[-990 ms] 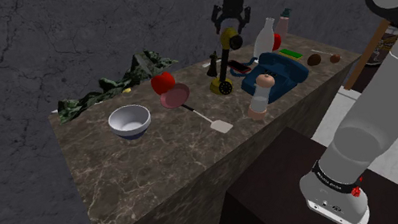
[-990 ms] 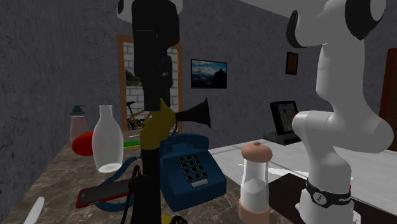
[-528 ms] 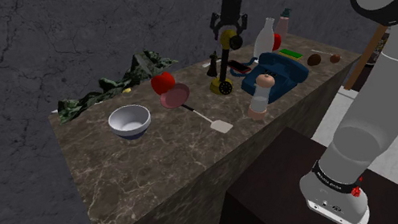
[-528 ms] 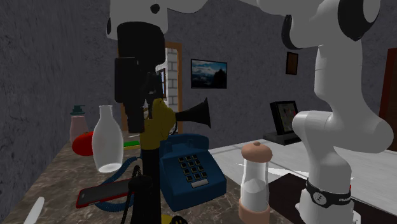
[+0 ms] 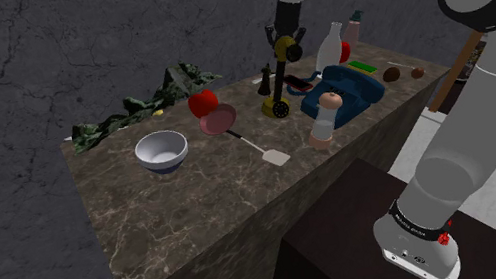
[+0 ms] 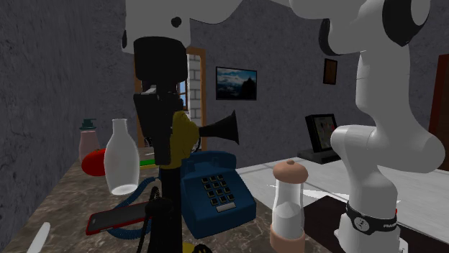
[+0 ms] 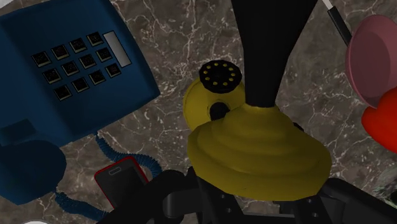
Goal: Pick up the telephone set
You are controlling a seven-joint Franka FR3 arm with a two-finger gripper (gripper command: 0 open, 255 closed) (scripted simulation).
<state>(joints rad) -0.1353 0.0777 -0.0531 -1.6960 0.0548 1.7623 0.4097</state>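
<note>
the gripper is hanging straight down, and the rounded yellow head of the candlestick telephone is sitting right between the jaws. i am not able to tell whether they are standing open around it or already pressing on it. i am taking this upright telephone, standing on the marble counter directly under the jaws, as the set to be picked up. its black horn mouthpiece is jutting sideways from just beneath the jaws, and its dial base is lying well below them. moving outward, a red smartphone and a coiled blue cord are lying near that base on one side, with a blue push-button telephone beyond them. on the opposite side, a pink pan and a red fruit are sitting. a white bottle is standing near the jaws too. i am judging the main risk to be slipping: the head is looking domed and smooth, so a squeeze off its widest part may be pushing it out of the jaws. the telephone is also looking tall and narrow, so a sideways nudge may be tipping it onto the blue telephone or the bottle, and the horn may be catching on the gripper during lifting.
</note>
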